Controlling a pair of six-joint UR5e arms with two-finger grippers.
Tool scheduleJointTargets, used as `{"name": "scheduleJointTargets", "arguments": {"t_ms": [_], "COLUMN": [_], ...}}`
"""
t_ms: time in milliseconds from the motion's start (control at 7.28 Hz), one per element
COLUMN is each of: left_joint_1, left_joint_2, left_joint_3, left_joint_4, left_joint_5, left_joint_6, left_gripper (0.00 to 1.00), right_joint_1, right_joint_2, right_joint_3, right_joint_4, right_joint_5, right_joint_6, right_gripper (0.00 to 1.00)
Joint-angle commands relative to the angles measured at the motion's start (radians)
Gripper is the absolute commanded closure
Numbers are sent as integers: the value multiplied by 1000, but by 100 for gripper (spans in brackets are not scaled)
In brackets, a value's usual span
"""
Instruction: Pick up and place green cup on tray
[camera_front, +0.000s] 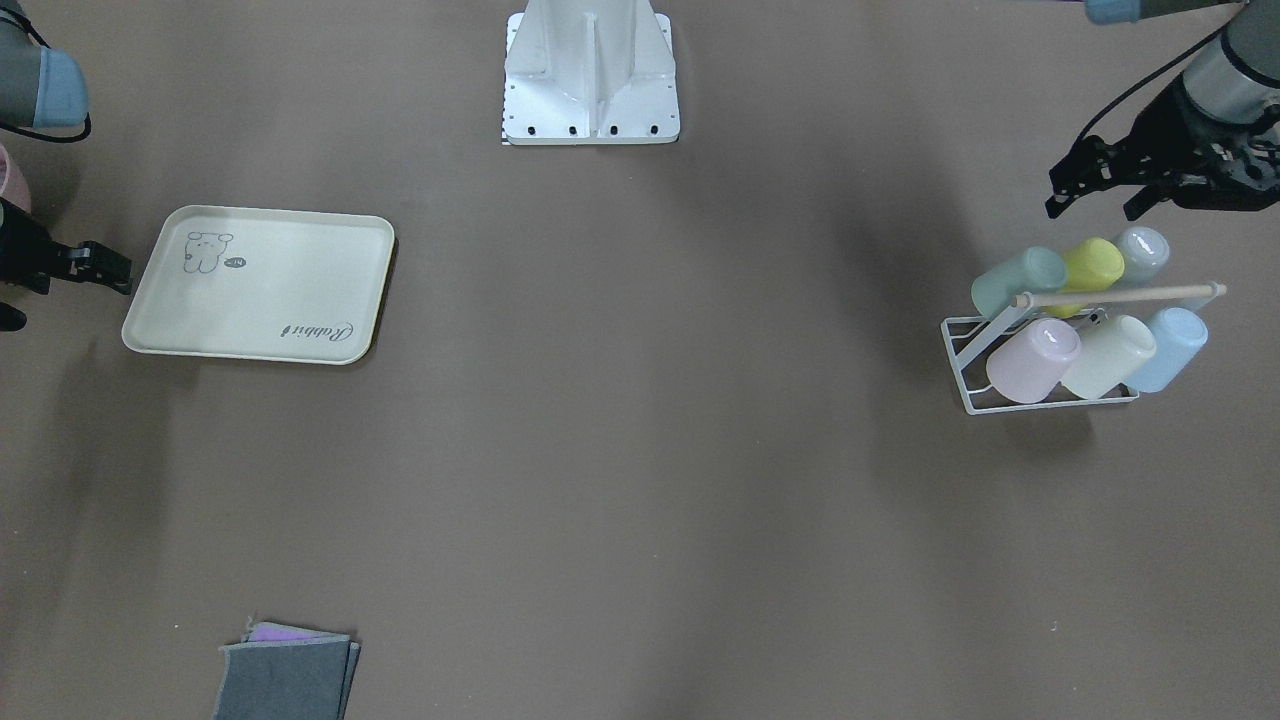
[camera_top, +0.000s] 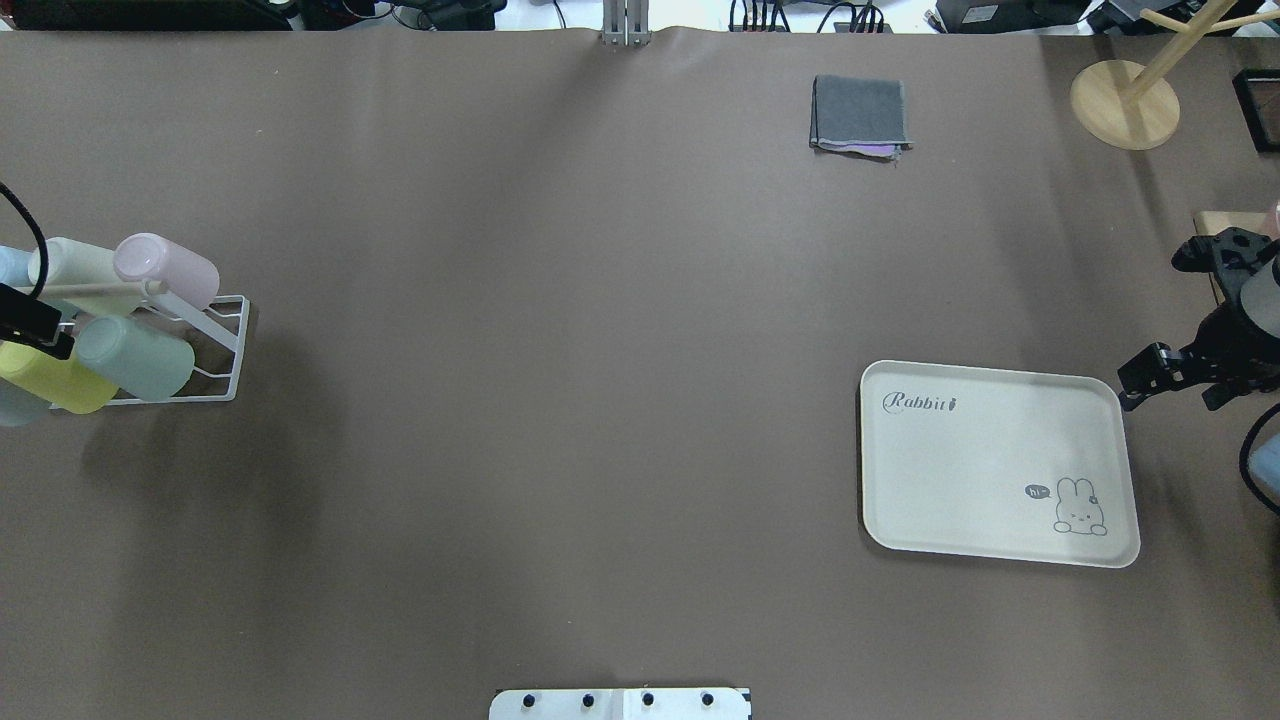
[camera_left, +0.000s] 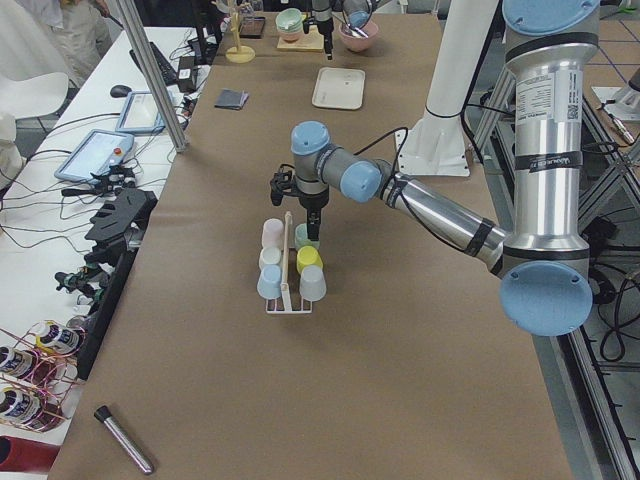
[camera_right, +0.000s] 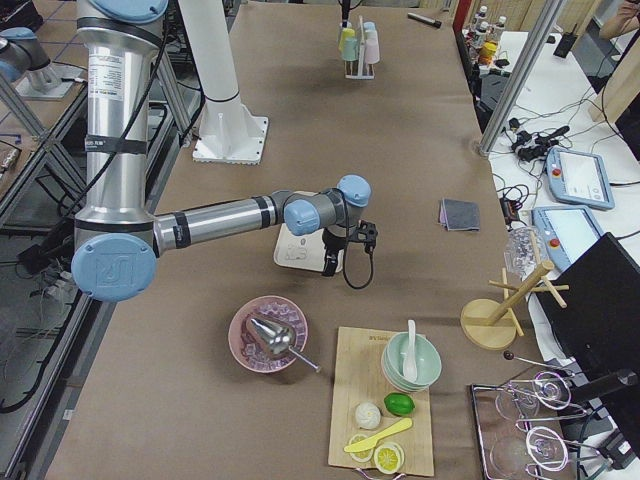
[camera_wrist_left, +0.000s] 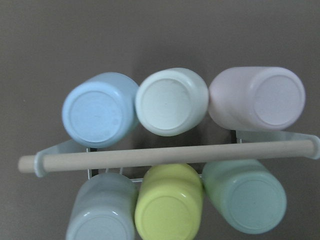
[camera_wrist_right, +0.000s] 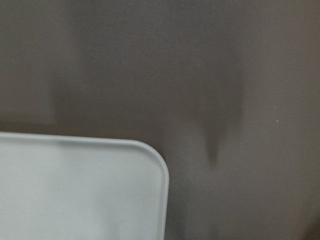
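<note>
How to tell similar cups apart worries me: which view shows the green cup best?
Left wrist view: the green cup sits close, lower right, distinct beside the yellow-green cup. Front-facing and overhead views show it small on the rack; side views, tiny; right wrist view, not at all.

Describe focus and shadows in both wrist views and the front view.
Right wrist view: soft focus, the tray edge blurred, a narrow dark shadow on the table beside it. Left wrist view: sharper, the green cup evenly lit. Front-facing view: broad faint shadows across the table.
</note>
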Motion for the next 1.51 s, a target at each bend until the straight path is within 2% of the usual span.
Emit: {"name": "scheduleJointTargets", "arguments": {"t_ms": [0,275,550,824,1099,1374], "left_joint_1": [154,284,461,555,669,780], "left_joint_2": [0,1,10,10,36,55], "left_joint_3": [-87,-150,-211,-225,-248,-250], "left_joint_4": [35,35,51,75,80,161], "left_joint_5": [80,181,401,451,556,688], "left_joint_6": [-167,-241,-243,-224,-107,89], "left_gripper": [2,2,2,2,2,2], "right_joint_1": [-8,-14,-43,-64,-78,-89], "right_joint_2": [-37,-38,-38,-38,-38,-40], "right_joint_3": [-6,-40,-68,-68,-68,-68], "right_joint_4": [79,131,183,185,185,185], "right_joint_5": [20,31,39,39,40,37], "right_joint_6": [63,65,65,66,65,66], "right_gripper": [3,5,12,23,33,33]}}
